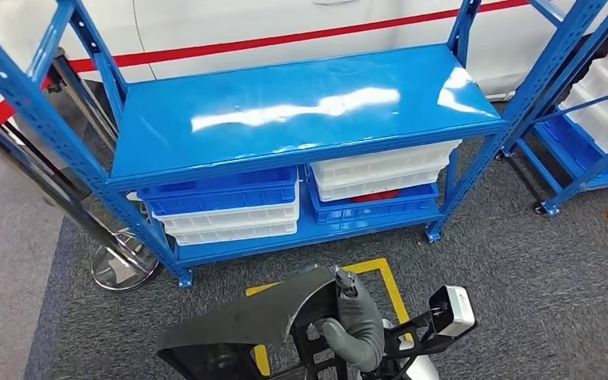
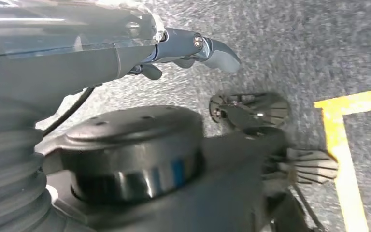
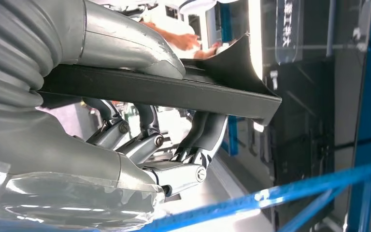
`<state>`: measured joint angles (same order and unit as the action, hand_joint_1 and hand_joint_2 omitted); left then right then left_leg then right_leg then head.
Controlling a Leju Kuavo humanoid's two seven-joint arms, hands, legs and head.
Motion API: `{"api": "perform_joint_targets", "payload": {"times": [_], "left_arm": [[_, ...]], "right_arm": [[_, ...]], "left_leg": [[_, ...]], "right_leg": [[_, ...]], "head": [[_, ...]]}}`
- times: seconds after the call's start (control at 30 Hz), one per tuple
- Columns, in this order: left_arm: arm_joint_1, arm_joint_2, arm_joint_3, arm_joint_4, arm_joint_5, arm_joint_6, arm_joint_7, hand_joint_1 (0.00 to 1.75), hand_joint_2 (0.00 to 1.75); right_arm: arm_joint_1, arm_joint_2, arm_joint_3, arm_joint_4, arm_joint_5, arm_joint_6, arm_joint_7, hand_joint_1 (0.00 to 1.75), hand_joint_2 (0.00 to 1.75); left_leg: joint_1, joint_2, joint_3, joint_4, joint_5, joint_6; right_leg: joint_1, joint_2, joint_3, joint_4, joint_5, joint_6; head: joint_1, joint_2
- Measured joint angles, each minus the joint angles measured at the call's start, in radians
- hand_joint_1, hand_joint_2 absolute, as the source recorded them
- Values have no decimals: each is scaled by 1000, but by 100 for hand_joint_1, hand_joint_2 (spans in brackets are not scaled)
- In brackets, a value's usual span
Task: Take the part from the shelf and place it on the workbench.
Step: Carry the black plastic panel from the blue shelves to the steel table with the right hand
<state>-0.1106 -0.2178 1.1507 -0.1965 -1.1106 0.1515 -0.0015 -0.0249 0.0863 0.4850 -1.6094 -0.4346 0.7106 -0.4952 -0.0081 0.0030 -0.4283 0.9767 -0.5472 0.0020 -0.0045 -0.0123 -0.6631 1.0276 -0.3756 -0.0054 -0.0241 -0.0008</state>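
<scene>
The right hand [image 1: 358, 328] grips the black part [image 1: 241, 321], thumb [image 3: 125, 43] over its flat panel and fingers [image 3: 147, 140] curled beneath, holding it low above the grey carpet [image 1: 522, 277] before the blue shelf [image 1: 301, 107]. The left hand [image 2: 193, 48] hangs over the carpet; it is open and empty.

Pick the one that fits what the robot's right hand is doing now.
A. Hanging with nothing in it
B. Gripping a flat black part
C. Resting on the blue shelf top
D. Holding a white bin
B: the right hand clasps the black part, thumb above, fingers below.
</scene>
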Motion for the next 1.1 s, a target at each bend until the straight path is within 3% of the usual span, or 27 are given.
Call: {"api": "perform_joint_targets", "payload": {"times": [0.07, 0.1, 0.13, 0.2, 0.23, 0.27, 0.3, 0.37, 0.43, 0.47, 0.5, 0.57, 0.63, 0.7, 0.73, 0.77, 0.8, 0.83, 0.9, 0.97, 1.0, 1.07, 1.1], "left_arm": [[2, 0, -1, 0, 0, -1, -2, 0, 175], [3, 0, -1, 0, 0, -1, -3, 0, 175], [4, 0, -2, 0, 0, -2, -3, 0, 175], [4, 1, -2, 0, -1, -2, -3, 0, 175], [4, 1, -3, 0, -1, -3, -3, 0, 175], [4, 1, -3, 0, -1, -3, -4, 0, 175], [4, 1, -4, 0, -1, -3, -4, 0, 175], [4, 1, -5, 0, -1, -3, -5, 0, 175], [4, 1, -6, 0, -3, -3, -7, 0, 175], [4, 1, -6, 0, -3, -3, -9, 0, 175], [4, 1, -7, 0, -4, -3, -12, 0, 175], [6, 4, -7, 0, -4, -3, -16, 0, 175], [7, 6, -7, 0, -3, -3, -19, 0, 175], [5, 7, -7, 0, -3, -3, -19, 0, 175], [4, 7, -7, 0, -3, -3, -18, 0, 175], [3, 8, -7, 0, -3, -3, -18, 0, 175], [2, 8, -7, 0, -3, -2, -16, 0, 175], [2, 9, -7, 0, -2, -1, -15, 0, 175], [2, 11, -7, 0, -2, 1, -13, 0, 175], [1, 13, -7, 0, -2, 3, -14, 0, 175], [0, 14, -7, 0, -2, 3, -15, 0, 175], [2, 15, -7, 0, -3, 3, -17, 0, 175], [2, 15, -7, 0, -4, 3, -18, 0, 175]], "right_arm": [[1, 1, -2, 0, 7, 9, -9, 175, 175], [2, 1, -3, 0, 9, 12, -13, 175, 175], [3, 1, -4, 0, 10, 14, -16, 175, 175], [4, 1, -6, 0, 11, 15, -17, 175, 175], [5, 1, -6, 0, 11, 15, -17, 175, 175], [5, 1, -6, 0, 11, 15, -17, 175, 175], [6, 1, -6, 0, 11, 16, -18, 175, 175], [6, 1, -7, -1, 15, 24, -26, 175, 175], [5, 3, -10, -10, 21, 41, -43, 175, 175], [5, 5, -13, -19, 24, 51, -54, 175, 175], [5, 6, -17, -30, 26, 60, -63, 175, 175], [3, 8, -26, -49, 32, 72, -77, 175, 175], [-4, 10, -34, -65, 37, 76, -87, 175, 175], [-15, 14, -41, -81, 39, 80, -94, 175, 175], [-20, 15, -44, -89, 39, 82, -96, 175, 175], [-25, 16, -47, -96, 39, 83, -99, 175, 175], [-30, 16, -51, -102, 38, 83, -102, 175, 175], [-35, 16, -54, -108, 37, 84, -103, 175, 175], [-47, 16, -61, -118, 33, 86, -105, 175, 175], [-60, 17, -66, -128, 30, 91, -106, 175, 175], [-65, 17, -69, -131, 29, 93, -106, 175, 175], [-69, 17, -72, -135, 28, 93, -106, 175, 175], [-70, 16, -74, -136, 28, 93, -106, 175, 175]], "left_leg": [[2, 2, -9, -11, 15, 12], [4, 5, -18, -15, 27, 20], [6, 8, -29, -18, 41, 27], [3, 12, -57, -15, 65, 35], [1, 12, -72, -13, 76, 36], [0, 13, -89, -10, 86, 35], [0, 13, -106, -5, 96, 33], [0, 13, -140, 10, 111, 28], [-3, 11, -165, 29, 120, 21], [-4, 11, -172, 35, 125, 16], [-4, 11, -178, 39, 131, 10], [-2, 10, -188, 44, 137, -3], [1, 6, -209, 85, 85, -14], [5, 4, -238, 193, -13, -21], [6, 4, -249, 254, -46, -23], [7, 4, -250, 298, -56, -24], [8, 4, -239, 315, -44, -23], [8, 4, -211, 295, -16, -20], [6, 3, -118, 174, 28, -9], [0, 2, -36, 42, 24, 2], [-4, 1, -19, 5, 17, 6], [-4, 3, -21, -18, 29, 12], [-2, 4, -27, -24, 42, 18]], "right_leg": [[-1, -1, -6, -2, 9, 12], [-1, 1, -14, 13, -12, 17], [-1, 3, -26, 46, -52, 21], [-5, 6, -56, 163, -157, 25], [-6, 6, -66, 225, -186, 27], [-6, 7, -67, 268, -189, 27], [-7, 7, -54, 282, -169, 28], [-8, 7, 23, 210, -117, 24], [-6, 7, 126, 71, -125, 17], [-4, 7, 157, 22, -142, 12], [-1, 8, 169, -4, -154, 7], [-1, 7, 158, -14, -144, -8], [-4, 4, 138, -18, -123, -24], [-3, 2, 112, -17, -102, -32], [-1, 2, 98, -16, -91, -33], [0, 1, 83, -14, -81, -33], [1, 1, 69, -12, -71, -33], [2, 1, 55, -9, -63, -32], [3, 2, 33, -4, -46, -28], [3, 1, 19, -3, -29, -19], [1, 0, 15, -6, -19, -13], [-1, -2, 9, -11, -4, -1], [-1, -1, 3, -4, -14, 4]], "head": [[0, 0], [1, 0], [1, 0], [2, 0], [2, 0], [2, 0], [2, 0], [2, 0], [2, 0], [1, 0], [1, 0], [1, 0], [0, 0], [-1, 0], [-1, 0], [-1, 0], [-1, 0], [-1, 0], [-1, 0], [-1, 0], [-1, 0], [-1, 0], [-1, 0]]}}
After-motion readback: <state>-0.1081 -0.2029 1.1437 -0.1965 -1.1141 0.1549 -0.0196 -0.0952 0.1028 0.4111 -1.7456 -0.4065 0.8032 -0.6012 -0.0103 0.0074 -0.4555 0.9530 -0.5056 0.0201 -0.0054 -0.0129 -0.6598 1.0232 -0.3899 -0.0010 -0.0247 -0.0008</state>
